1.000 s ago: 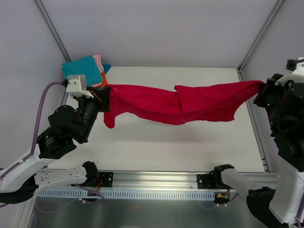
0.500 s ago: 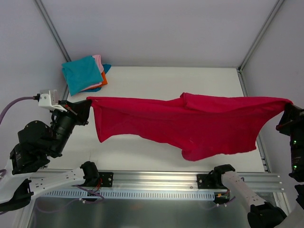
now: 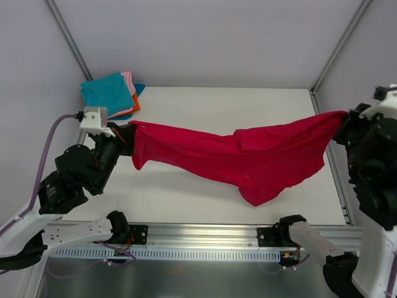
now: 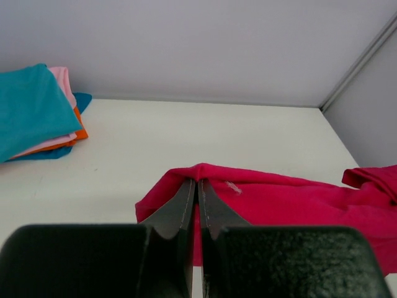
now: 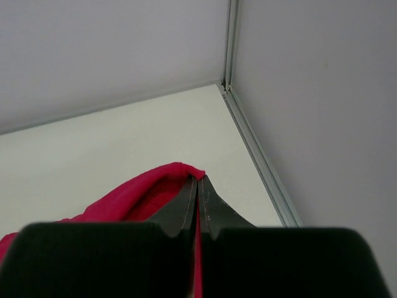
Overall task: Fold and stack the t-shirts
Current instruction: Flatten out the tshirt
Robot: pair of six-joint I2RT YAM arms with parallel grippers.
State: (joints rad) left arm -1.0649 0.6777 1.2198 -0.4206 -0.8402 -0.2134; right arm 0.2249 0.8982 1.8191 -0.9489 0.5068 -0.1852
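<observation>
Red t-shirt (image 3: 248, 158) hangs stretched between both grippers, above the white table (image 3: 186, 192). Left gripper (image 3: 130, 138) pinches its left end; right gripper (image 3: 342, 121) pinches the right end. Cloth sags lowest nearer the right gripper, a fold drooping below and left of it. Folded stack (image 3: 111, 96), teal on top, lies just behind the left gripper.

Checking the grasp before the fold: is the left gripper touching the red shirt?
Touching. Left wrist view shows the left gripper shut, fingers pinching the red shirt.

white table (image 3: 217, 102), grey walls (image 3: 205, 37)
</observation>
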